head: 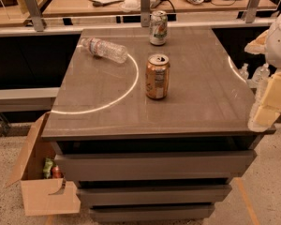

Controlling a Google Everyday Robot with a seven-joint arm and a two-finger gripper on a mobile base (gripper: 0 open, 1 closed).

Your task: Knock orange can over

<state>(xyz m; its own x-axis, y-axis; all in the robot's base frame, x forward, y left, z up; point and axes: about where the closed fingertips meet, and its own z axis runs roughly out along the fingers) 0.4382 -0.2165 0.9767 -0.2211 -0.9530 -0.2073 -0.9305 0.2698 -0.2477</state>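
The orange can [158,76] stands upright mid-table [203,95], well apart from the gripper [268,108] at the right edge, which is open.

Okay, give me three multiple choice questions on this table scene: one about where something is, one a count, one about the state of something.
1. Where is the tool?
A. at the table's right edge
B. on the floor
C. inside a drawer

2. How many cans stand on the table?
A. one
B. two
C. three

3. The water bottle is:
A. upright
B. lying on its side
C. crushed flat

Answers:
1 A: it shows at the right edge, apart from the orange can.
2 B: the orange can and the white-and-green can.
3 B: it lies sideways at the back left.
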